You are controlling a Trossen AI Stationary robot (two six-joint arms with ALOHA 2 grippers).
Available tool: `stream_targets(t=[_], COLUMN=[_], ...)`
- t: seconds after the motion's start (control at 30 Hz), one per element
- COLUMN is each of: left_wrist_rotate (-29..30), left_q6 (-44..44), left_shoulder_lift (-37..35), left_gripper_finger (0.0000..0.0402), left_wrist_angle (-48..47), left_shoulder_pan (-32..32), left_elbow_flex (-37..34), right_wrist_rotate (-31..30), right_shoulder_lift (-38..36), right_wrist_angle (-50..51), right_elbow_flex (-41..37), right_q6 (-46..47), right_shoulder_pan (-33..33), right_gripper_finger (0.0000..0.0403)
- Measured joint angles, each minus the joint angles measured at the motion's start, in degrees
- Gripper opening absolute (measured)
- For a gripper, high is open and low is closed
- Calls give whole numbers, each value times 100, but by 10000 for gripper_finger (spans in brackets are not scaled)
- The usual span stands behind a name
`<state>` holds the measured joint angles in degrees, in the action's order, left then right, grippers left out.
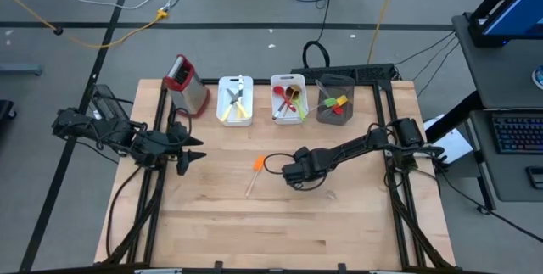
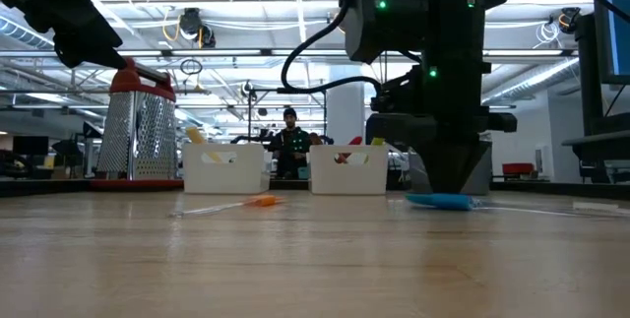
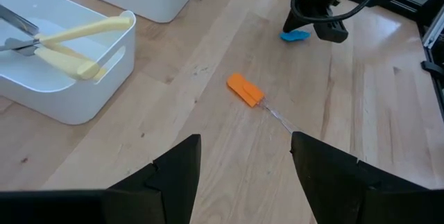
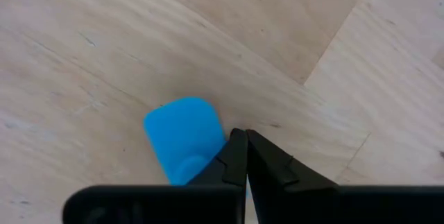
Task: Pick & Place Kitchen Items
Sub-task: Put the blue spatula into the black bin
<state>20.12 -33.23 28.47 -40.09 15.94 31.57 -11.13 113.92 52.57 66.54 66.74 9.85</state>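
Note:
A blue spatula (image 4: 184,141) lies flat on the wooden table near its middle, with my right gripper (image 4: 243,144) shut at the edge of its head; the low view shows the blue spatula (image 2: 443,200) under the down-pointing fingers. An orange spatula (image 1: 258,164) with a clear handle lies flat just left of it. My left gripper (image 3: 246,141) hangs open above the table's left side, holding nothing. My right gripper comes from above, pointing steeply down, its shut fingertips (image 4: 236,148) meeting at the side edge of the blue head (image 4: 211,137). The fingers hide what lies between them. The spatula lies flat on the table.
Along the far edge stand a metal grater with a red top (image 1: 187,83), a white bin (image 1: 222,113) with cream-handled knives, a second white bin (image 1: 276,81) with coloured utensils, and a grey cup (image 1: 322,114) with spatulas. A person (image 2: 288,141) shows beyond the table.

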Motion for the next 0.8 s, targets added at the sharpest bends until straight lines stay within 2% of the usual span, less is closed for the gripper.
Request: stream_targets(t=[0.17,0.3,0.57,0.8], left_wrist_rotate=[0,-2,0,49], left_q6=[0,33,55,103], left_shoulder_lift=[1,2,1,2], left_gripper_finger=[230,230,230,230], left_wrist_angle=[1,1,1,4], left_shoulder_pan=[0,0,0,0], left_elbow_flex=[0,0,0,0], right_wrist_rotate=[14,53,-43,249], right_shoulder_lift=[-252,-684,-1597,-1992], right_wrist_angle=[-6,107,5,-1381], right_elbow_flex=[-36,-57,-66,-52], right_q6=[-168,-526,-918,-906], right_shoulder_pan=[-66,-271,-511,-268], right_gripper_finger=[4,29,134,233])
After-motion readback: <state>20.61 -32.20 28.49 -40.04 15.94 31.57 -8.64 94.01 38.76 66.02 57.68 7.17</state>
